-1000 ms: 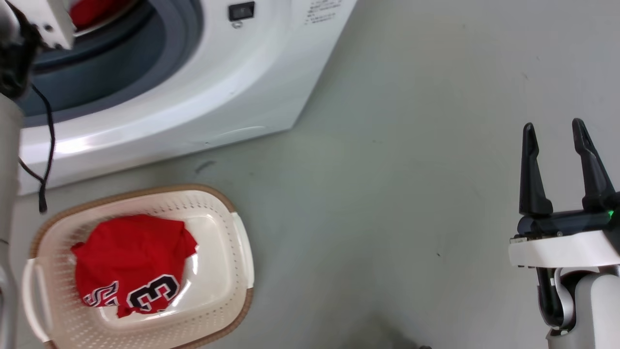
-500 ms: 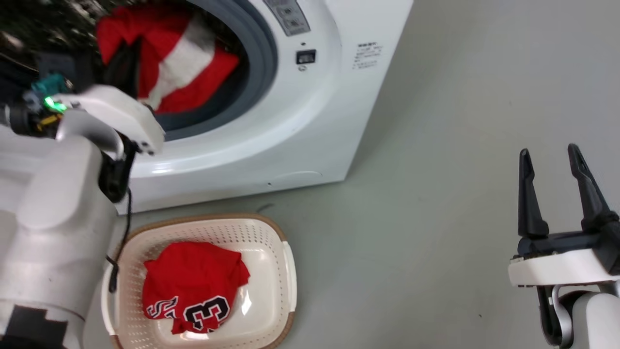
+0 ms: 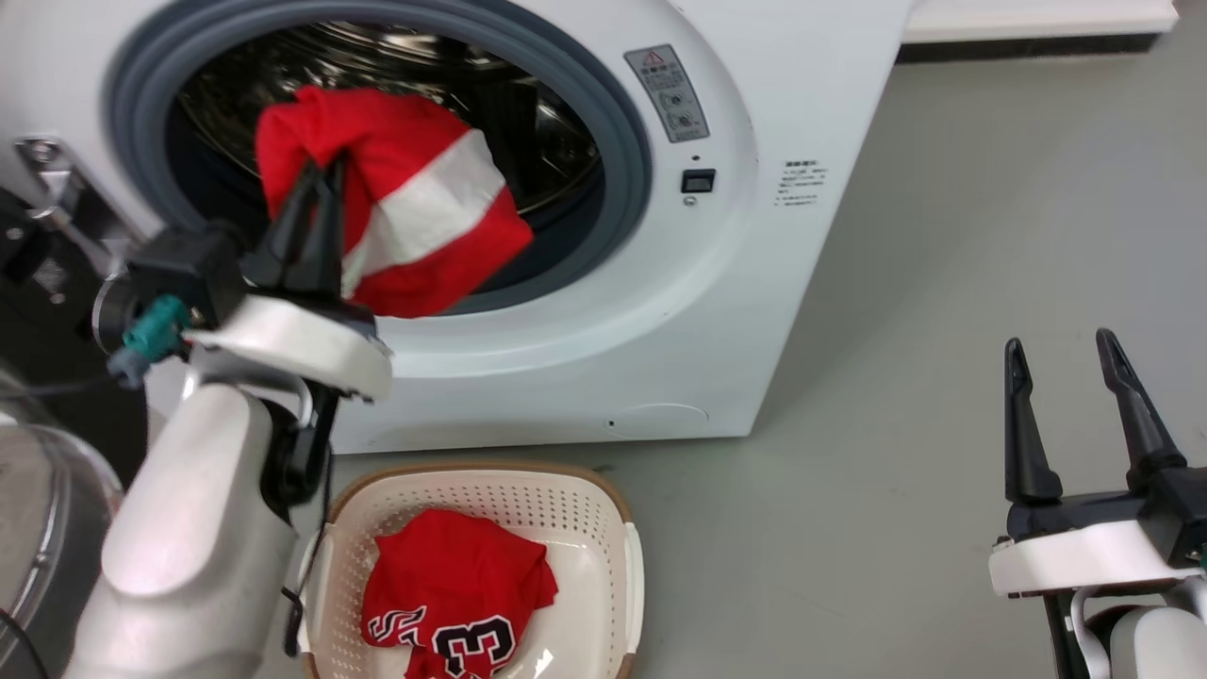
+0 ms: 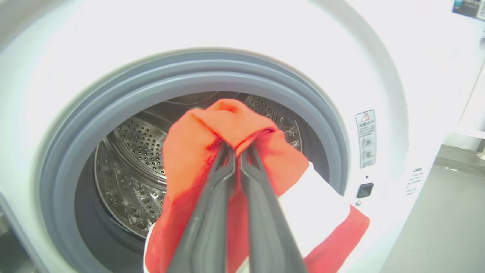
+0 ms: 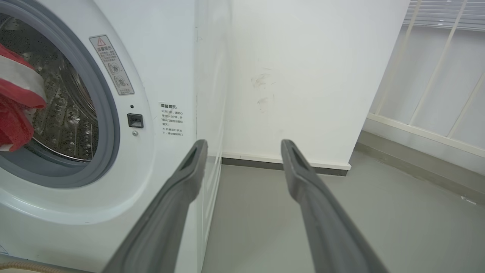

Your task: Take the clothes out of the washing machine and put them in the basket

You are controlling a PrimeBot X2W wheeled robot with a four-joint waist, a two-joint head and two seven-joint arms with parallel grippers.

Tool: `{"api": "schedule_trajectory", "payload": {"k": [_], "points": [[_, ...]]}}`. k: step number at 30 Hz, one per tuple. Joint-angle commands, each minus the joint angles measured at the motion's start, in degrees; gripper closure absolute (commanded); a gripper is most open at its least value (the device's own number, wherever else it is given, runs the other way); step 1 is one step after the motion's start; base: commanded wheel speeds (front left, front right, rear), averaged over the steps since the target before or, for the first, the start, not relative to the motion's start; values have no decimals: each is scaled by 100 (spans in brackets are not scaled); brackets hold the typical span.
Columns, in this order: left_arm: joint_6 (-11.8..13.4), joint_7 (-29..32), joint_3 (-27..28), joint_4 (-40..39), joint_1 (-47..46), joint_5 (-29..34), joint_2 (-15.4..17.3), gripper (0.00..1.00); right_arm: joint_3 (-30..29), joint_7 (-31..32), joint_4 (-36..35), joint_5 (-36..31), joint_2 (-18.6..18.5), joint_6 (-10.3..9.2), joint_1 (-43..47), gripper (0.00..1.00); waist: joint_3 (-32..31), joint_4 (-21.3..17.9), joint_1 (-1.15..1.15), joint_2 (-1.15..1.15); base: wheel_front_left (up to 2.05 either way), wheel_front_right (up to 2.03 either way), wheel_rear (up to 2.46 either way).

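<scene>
My left gripper [image 3: 321,179] is shut on a red garment with a white stripe [image 3: 415,226], holding it up in front of the washing machine [image 3: 754,283] opening. In the left wrist view my left gripper [image 4: 238,149] pinches a fold of the striped garment [image 4: 227,121] before the steel drum [image 4: 129,159]. A red garment with black-and-white number and lettering [image 3: 453,594] lies in the cream basket [image 3: 622,556] on the floor below. My right gripper [image 3: 1061,354] stands open and empty at the right, away from the machine; its fingers [image 5: 189,167] point past the machine's corner.
The glass door [image 3: 38,509] hangs open at the far left beside my left arm. Grey floor [image 3: 896,424] stretches to the right of the machine. A white wall [image 5: 303,76] and a railing [image 5: 435,76] stand behind.
The head camera has tilted up, showing more of the drum opening. My left gripper has drawn the striped garment out of the drum to the opening's front. The right gripper stays open.
</scene>
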Motion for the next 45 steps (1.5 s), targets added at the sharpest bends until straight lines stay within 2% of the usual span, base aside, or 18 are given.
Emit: {"api": "schedule_trajectory", "payload": {"k": [1, 6, 12, 21, 30, 45], "points": [[0, -14, 2, -195, 181, 62, -15, 100, -9, -9, 7, -15, 1, -6, 113, 0, -142, 149, 1, 0, 0, 0, 0], [-39, 21, -132, -793, 769, 51, -58, 100, 2, -9, -8, -71, 2, -6, 174, 0, -218, 299, 1, 0, 0, 0, 0], [-66, 382, -382, -1165, 1407, -3, 69, 100, -6, -9, -88, -83, 2, -6, 38, 0, 2, 343, 1, 0, 0, 0, 0], [-230, 859, -973, -867, 1817, -17, 3, 100, -29, -9, -195, -93, 2, -6, -247, 0, 626, 203, 1, 0, 0, 0, 0], [-341, 1057, -1492, -47, 1604, 109, -67, 100, -11, -9, -239, -59, 2, -6, -504, 0, 1253, -112, 1, 0, 0, 0, 0], [-410, 669, -1755, 2393, 260, 330, -152, 100, 313, -9, -322, 388, 5, -6, -1016, 0, 2712, -1011, 1, 0, 0, 0, 0]]}}
